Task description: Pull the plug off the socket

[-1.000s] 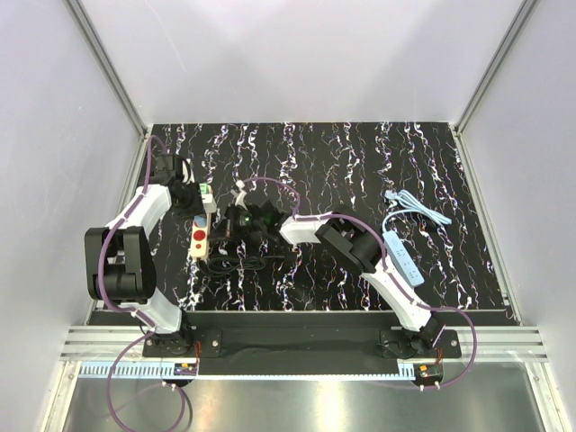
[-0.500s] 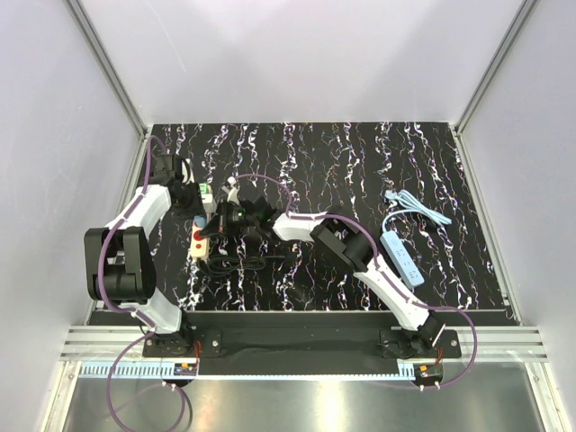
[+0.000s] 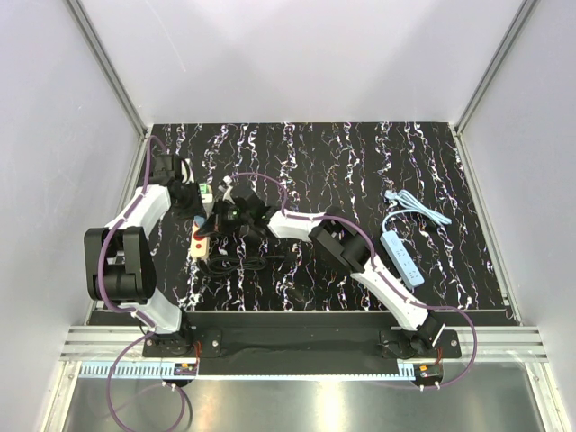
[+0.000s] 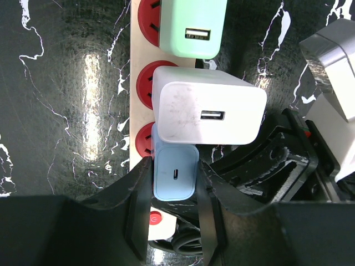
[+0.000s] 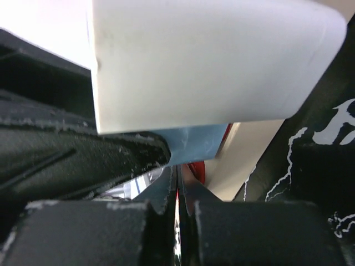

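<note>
Left wrist view: the left gripper (image 4: pixel 173 166) has its jaws pinched on the pale blue charger (image 4: pixel 175 177), which sits in the beige power strip (image 4: pixel 132 119) just beside the white plug (image 4: pixel 205 113). Pull straight out with no twisting. The right gripper (image 5: pixel 177 194), closed on nothing, should pin the strip.

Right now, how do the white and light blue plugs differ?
The white plug is bigger, with a wide flat port; the light blue plug is smaller, with a small oval port. The left pincer grips the blue one, not the white. Both sit in the beige strip.
</note>
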Available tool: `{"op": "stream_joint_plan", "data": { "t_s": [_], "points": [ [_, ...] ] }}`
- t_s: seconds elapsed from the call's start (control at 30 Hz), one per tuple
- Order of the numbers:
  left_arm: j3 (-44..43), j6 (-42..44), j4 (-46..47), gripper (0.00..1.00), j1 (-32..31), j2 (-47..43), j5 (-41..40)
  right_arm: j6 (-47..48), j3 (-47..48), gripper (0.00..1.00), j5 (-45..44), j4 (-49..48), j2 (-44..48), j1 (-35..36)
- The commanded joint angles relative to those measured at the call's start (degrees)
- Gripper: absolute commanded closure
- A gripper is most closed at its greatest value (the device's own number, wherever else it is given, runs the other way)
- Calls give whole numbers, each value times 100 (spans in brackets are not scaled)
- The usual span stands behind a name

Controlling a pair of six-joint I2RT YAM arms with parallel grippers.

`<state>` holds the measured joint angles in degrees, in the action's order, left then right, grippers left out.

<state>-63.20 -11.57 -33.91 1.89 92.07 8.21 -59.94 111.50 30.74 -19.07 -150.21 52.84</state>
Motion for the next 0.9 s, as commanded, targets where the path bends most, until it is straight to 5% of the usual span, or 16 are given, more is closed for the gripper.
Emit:
{"op": "stream_joint_plan", "data": {
  "t_s": [0.0, 0.47, 0.7, 0.87],
  "points": [
    [150, -222, 323, 100, -92, -119, 954, 185, 161, 100, -822, 1132, -210, 156],
    [273, -267, 763, 100, -14, -542, 1463, -729, -260, 100, -1000, 1485, -404, 157],
    [-859, -389, -508, 100, -31, -164, 219, -765, -200, 100, -1026, 1625, -527, 157],
    [-1440, -495, -880, 100, -83, 205, 269, -686, -225, 100, -1202, 1845, -492, 157]
  ]
}}
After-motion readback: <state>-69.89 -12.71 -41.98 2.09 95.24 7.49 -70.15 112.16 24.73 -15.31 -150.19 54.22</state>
